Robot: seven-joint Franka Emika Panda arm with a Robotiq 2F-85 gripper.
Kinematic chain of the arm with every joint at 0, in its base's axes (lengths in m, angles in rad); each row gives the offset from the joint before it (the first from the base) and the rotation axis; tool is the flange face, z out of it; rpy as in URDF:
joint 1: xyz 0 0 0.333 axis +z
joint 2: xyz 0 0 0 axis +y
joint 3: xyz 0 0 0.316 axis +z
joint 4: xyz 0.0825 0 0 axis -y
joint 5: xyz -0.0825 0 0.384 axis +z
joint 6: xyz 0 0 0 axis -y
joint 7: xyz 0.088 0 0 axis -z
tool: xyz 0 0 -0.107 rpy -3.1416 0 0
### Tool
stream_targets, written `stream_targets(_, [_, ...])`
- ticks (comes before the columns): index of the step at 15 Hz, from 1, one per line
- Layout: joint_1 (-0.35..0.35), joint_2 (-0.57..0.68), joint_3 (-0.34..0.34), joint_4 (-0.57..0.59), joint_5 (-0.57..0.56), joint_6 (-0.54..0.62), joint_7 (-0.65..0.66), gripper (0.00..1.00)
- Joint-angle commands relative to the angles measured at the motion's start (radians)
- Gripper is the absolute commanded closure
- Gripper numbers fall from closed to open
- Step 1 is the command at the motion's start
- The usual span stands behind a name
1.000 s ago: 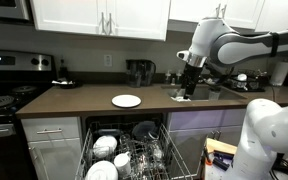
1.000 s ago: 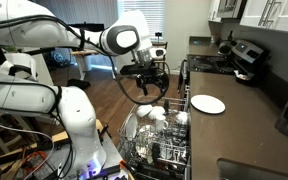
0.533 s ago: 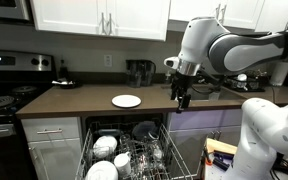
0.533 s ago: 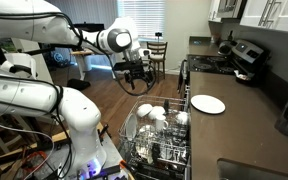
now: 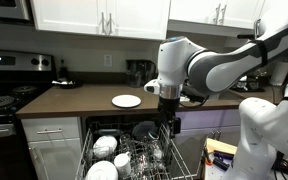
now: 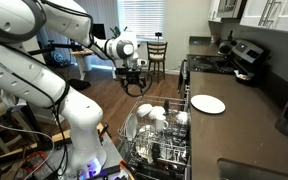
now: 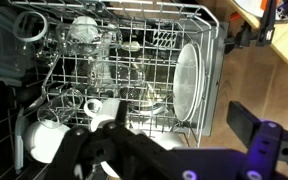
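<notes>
Since a second ago the arm [image 5: 212,70] has been swung from a short way to the right out over the open dishwasher rack [image 5: 134,152]. The end effector [image 5: 171,118] is held above it, fingers apart, nothing gripped.

Risk, as judged: wire tines or the upright plate [image 7: 187,80] could be clipped if lowered askew.

Dark surface, white plate [image 5: 126,101] on it. Kitchen: white cabinets [image 5: 99,18], stove [image 5: 4,95] at left.

**A:** Which fittings line the kitchen wall?
**B:** White upper cabinets [image 5: 99,15] hang above a dark brown countertop [image 5: 74,102]. A black stove [image 5: 6,78] stands at the counter's end.
**A:** And beyond the counter?
**B:** A wood floor [image 6: 114,100] runs to a bright window with blinds [image 6: 142,15]. A wooden chair [image 6: 159,52] stands before the window.
</notes>
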Motion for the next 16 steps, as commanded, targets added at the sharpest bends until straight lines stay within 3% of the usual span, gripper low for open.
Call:
stream_targets(1, [0.001,0.179,0.066,0.093,-0.015,0.051,0.031,0.00])
stream_targets(6, [0.001,0.302,0.137,0.163,-0.055,0.106,0.059,0.00])
stream_targets(7, [-0.001,0.255,0.119,0.125,-0.026,0.098,0.034,0.00])
stream_targets(13, [-0.006,0.270,0.117,0.132,-0.022,0.108,0.038,0.00])
stream_targets(16, [-0.007,0.328,0.126,0.151,-0.013,0.157,0.074,0.00])
